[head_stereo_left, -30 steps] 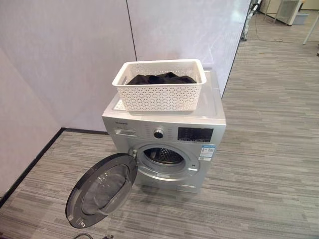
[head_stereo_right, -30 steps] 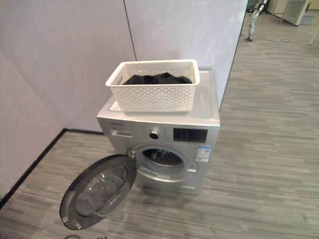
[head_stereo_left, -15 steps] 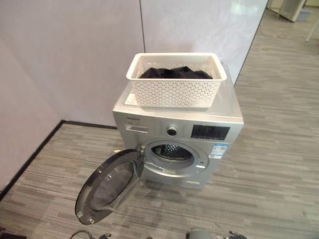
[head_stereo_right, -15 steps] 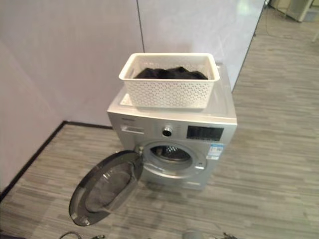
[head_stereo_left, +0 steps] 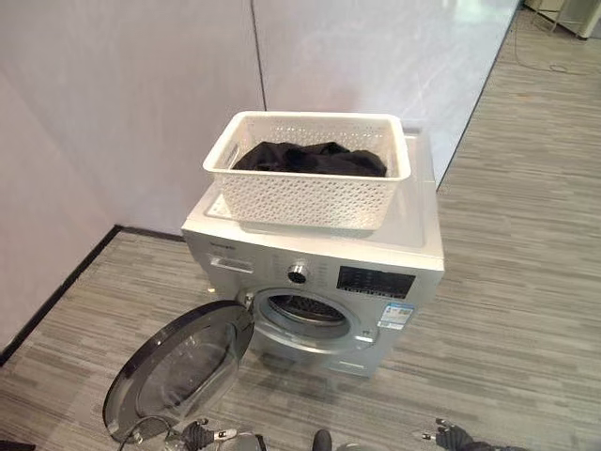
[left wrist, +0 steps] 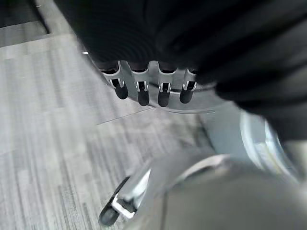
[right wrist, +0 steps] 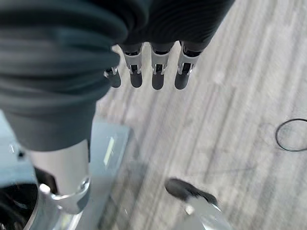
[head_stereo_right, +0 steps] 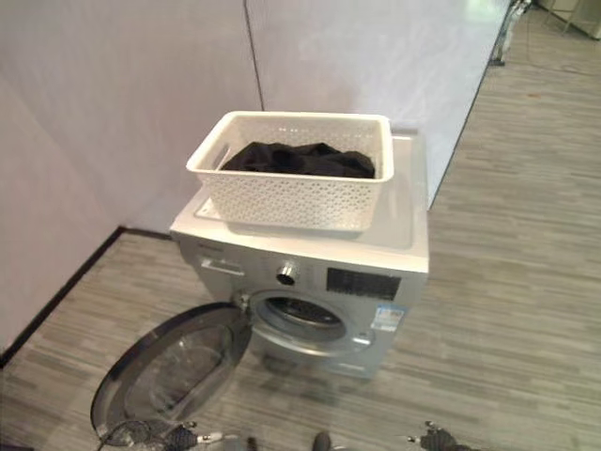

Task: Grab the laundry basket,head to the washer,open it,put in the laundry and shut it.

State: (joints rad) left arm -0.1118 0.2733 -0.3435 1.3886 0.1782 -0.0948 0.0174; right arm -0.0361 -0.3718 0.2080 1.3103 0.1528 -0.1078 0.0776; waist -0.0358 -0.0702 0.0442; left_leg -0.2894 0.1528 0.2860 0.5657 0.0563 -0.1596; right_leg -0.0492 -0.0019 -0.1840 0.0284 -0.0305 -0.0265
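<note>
We see a white laundry basket [head_stereo_left: 305, 174] standing on top of a silver washer [head_stereo_left: 413, 235]. The basket is rectangular, with walls pierced in a small lattice pattern, a smooth rolled rim and a handle slot cut into the short end nearer the washer's left edge. Its long axis runs from side to side, parallel to the washer's front edge, and its open mouth faces up. It sits toward the left and front of the washer's top, with a bare strip of the top showing along the right edge and at the back right corner. Inside it we see dark laundry [head_stereo_left: 315, 158], a crumpled black heap that lies below the rim.

The washer stands on a grey striped floor [head_stereo_left: 507, 310] close to pale wall panels [head_stereo_left: 141, 85]. Its front carries a round knob [head_stereo_left: 298, 273] and a dark display panel [head_stereo_left: 376, 281]. The round door [head_stereo_left: 174, 365] is swung wide open to the left on its hinge, its glass bowl facing up and outward, and the drum opening [head_stereo_left: 302, 313] is uncovered.

Our left robot hand [left wrist: 151, 88] shows in its wrist view with its fingers straight and hanging side by side, holding nothing, above the floor. Our right robot hand [right wrist: 153, 72] shows in its wrist view the same way, fingers straight in a row and empty, over the floor. Both are well apart from the basket.
</note>
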